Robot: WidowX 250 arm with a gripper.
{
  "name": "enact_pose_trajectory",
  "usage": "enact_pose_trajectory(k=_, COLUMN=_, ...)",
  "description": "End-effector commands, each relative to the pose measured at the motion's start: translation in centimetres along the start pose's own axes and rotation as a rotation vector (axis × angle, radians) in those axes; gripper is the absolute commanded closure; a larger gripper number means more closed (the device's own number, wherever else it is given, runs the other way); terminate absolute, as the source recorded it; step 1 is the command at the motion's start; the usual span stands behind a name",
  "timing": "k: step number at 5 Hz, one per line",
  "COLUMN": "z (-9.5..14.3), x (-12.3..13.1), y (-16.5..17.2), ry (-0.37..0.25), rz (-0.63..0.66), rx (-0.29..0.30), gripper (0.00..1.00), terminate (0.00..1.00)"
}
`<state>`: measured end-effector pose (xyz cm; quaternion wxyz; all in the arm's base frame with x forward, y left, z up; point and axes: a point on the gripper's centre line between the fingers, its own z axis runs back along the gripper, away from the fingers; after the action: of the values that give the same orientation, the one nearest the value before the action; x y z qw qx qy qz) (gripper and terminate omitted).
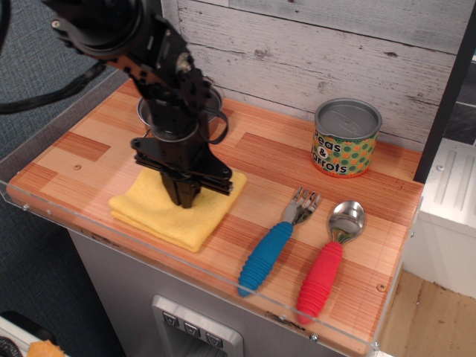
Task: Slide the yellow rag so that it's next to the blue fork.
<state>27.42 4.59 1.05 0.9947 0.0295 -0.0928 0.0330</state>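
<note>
The yellow rag (172, 214) lies folded on the wooden counter, left of centre near the front edge. My black gripper (184, 199) points straight down and presses on the rag's middle, fingers close together. The blue fork (277, 242) lies to the right of the rag with its tines pointing away, a gap of bare wood between them. The arm hides most of the steel pot behind it.
A steel pot (214, 104) stands at the back left, mostly behind the arm. A peas-and-carrots can (346, 137) stands at the back right. A red-handled spoon (327, 260) lies right of the fork. A clear rim (223, 271) runs along the counter's front edge.
</note>
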Motion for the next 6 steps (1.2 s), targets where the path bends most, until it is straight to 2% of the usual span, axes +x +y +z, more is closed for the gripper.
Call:
enact_pose_trajectory(k=1, z=0.9, x=0.3, y=-1.4, ry=-0.01, rz=-0.023, rx=-0.012, gripper=1.0, terminate=0.0)
enact_pose_trajectory(k=5, z=1.6, x=0.5, y=-2.4, ry=-0.018, rz=-0.035, rx=-0.031, gripper=1.0, terminate=0.0)
enact_pose_trajectory(k=6, z=2.2, x=0.5, y=-2.3, ry=-0.029, rz=-0.027, rx=-0.038, gripper=0.0, terminate=0.0)
